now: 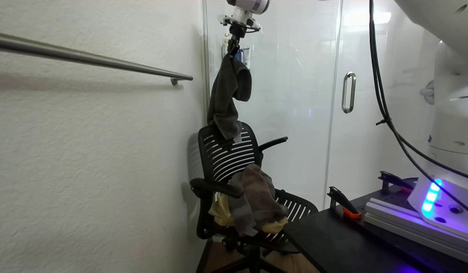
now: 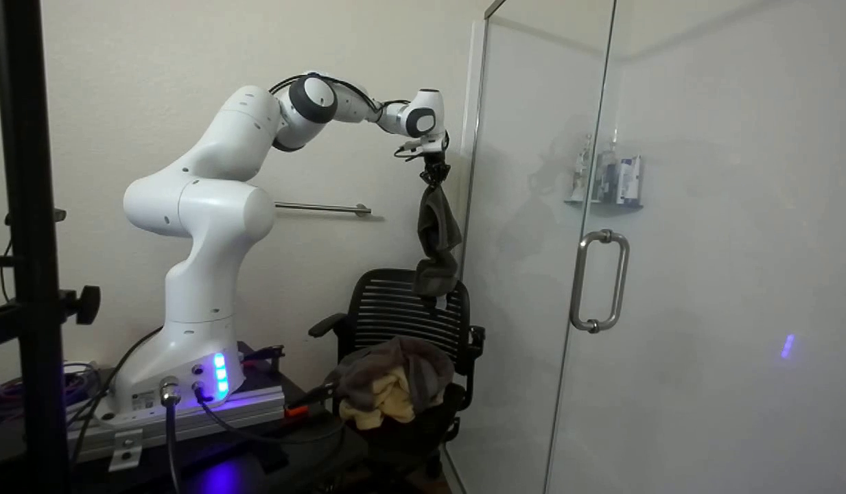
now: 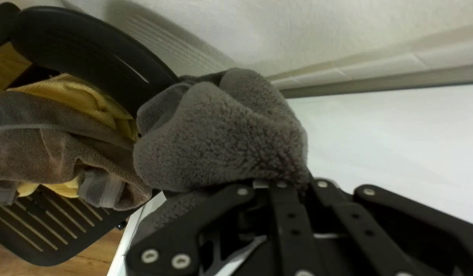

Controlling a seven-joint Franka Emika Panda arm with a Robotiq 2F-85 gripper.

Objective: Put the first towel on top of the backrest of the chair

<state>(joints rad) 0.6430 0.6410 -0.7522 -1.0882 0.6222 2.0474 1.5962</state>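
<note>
In an exterior view the gripper point(image 2: 434, 182) pinches the towel point(image 2: 438, 237) by its upper end, the lower hanging before the backrest point(image 2: 397, 309), right of centre; best lower the pinched end over the far side before releasing.

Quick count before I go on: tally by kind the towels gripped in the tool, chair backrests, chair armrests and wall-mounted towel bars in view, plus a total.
Charcoal-grey towel gripped in the tool: 1
Office chair backrest: 1
Chair armrests: 2
Wall-mounted towel bar: 1
Total: 5
</note>
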